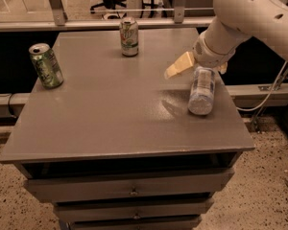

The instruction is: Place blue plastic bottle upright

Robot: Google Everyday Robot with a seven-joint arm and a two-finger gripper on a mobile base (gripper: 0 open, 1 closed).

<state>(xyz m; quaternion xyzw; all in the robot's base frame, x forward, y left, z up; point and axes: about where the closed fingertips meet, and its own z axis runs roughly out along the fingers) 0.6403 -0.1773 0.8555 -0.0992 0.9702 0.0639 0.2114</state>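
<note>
Progress-wise barely started: blue plastic bottle [201, 91] lies sideways at the table's [110, 123] right, gripper [196, 73] spread open around its far end, gripping nothing yet.

You have two cans on the tabletop [115, 114]: one green can [46, 65] and one white-and-green can [129, 36]. There is one bottle [202, 91], lying on its side. One end effector [196, 72] hangs at the bottle's far end, two fingers spread. Three drawers [129, 188] show below.
</note>
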